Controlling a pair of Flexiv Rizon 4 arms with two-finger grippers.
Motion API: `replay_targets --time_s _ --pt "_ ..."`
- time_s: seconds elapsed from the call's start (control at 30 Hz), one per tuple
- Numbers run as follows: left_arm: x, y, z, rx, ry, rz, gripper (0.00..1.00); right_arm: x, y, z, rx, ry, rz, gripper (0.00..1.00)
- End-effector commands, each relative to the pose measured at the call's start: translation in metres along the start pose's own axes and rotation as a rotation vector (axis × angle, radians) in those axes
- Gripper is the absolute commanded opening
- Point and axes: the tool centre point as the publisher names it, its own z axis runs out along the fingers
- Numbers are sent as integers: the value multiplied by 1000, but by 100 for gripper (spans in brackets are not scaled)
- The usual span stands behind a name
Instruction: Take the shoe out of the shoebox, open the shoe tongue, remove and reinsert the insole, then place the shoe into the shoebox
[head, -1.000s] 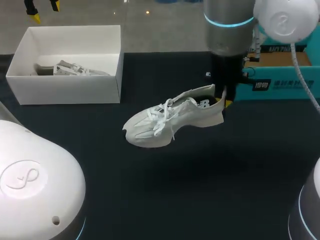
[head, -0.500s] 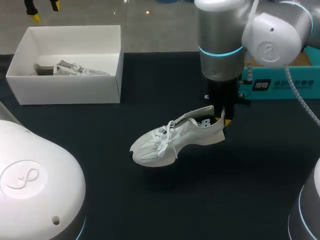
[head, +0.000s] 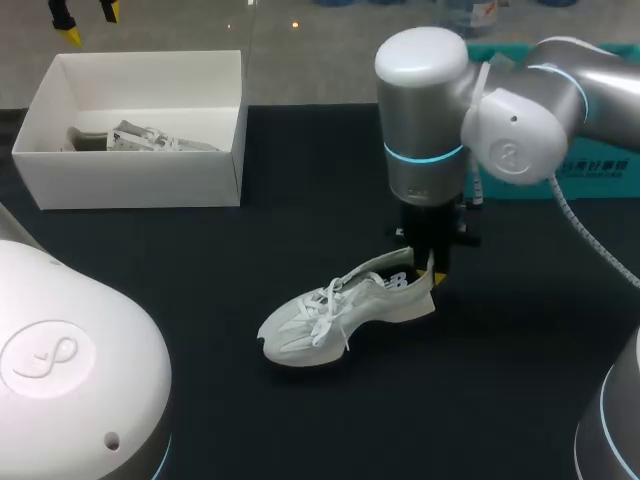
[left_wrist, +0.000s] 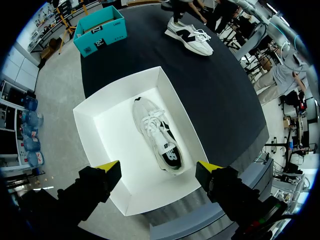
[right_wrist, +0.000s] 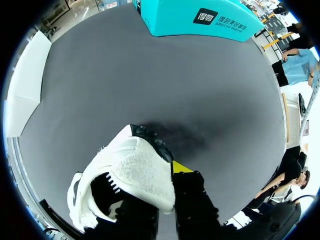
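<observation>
My right gripper (head: 431, 279) is clamped on the heel of the white shoe (head: 335, 318). The shoe is low over the dark table (head: 300, 420), toe toward my left, well apart from the shoebox (head: 140, 182). My left gripper (left_wrist: 157, 169) hangs above the shoebox with fingers apart. A second shoe (left_wrist: 161, 136) lies inside.

White sneaker (right_wrist: 132, 170) heel-first in right gripper (right_wrist: 165, 187), heel collar pinched between fingers: one yellow tip (right_wrist: 181, 167) shows outside heel, other finger inside shoe opening. Fleecy white lining, black part on sole at heel. Dark table (right_wrist: 125, 75) beneath, soft shadow just ahead of heel. Teal box (right_wrist: 185, 20) at table's far edge; white shoebox (right_wrist: 25, 85) off to side, well apart from sneaker
</observation>
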Motion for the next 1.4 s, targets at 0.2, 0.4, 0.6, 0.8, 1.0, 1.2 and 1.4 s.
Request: replay_targets --time_s 0.2,0.4,0.6,0.8,1.0,1.2,1.4 --pt "0 0 0 0 1 1 100 1 4 32 -12 -14 10 0" --pt "0 0 0 0 1 1 100 -1 8 40 -19 -14 14 60" --pt "0 0 0 0 1 1 100 -6 7 11 -35 -1 30 100" --pt "0 0 0 0 1 1 100 -13 6 -40 -115 79 -11 100" --pt "0 0 0 0 1 1 100 -18 17 -75 -198 177 -152 100" --pt "0 0 0 0 1 1 100 -20 27 -93 -206 346 -281 100" --pt "0 0 0 0 1 1 100 -20 27 -93 -206 346 -281 100"
